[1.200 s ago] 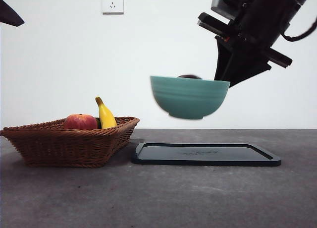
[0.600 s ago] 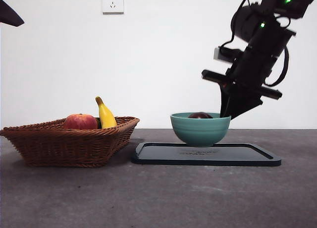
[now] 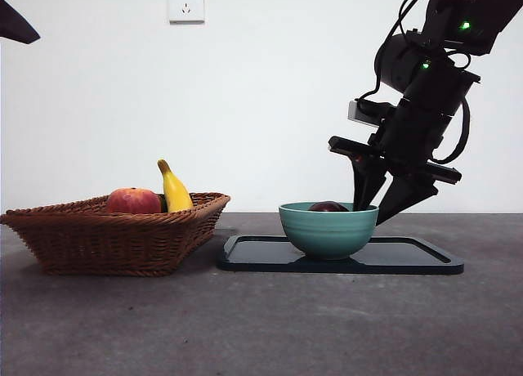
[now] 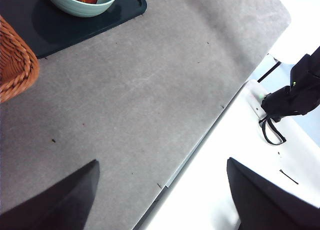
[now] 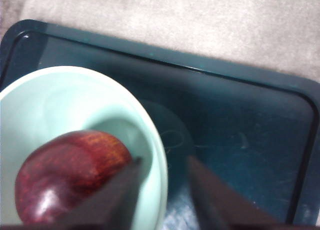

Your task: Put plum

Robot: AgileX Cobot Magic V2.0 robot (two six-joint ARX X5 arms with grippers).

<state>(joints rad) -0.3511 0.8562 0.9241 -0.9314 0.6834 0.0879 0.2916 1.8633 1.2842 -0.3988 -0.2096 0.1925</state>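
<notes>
Maroon plum (image 5: 65, 177) sat inside the teal bowl (image 3: 328, 230), which rested on the dark tray (image 3: 409, 258); right gripper (image 3: 382, 207) straddled the bowl's rim with jaws slightly parted, one inside and one outside, not clamped. No readable writing on any item; bare tray lay beyond the bowl and open grey table (image 4: 150, 90) in front. Left gripper (image 4: 162, 192) waited high off to the side, jaws wide apart, wicker basket (image 3: 114, 233) beside the tray.
</notes>
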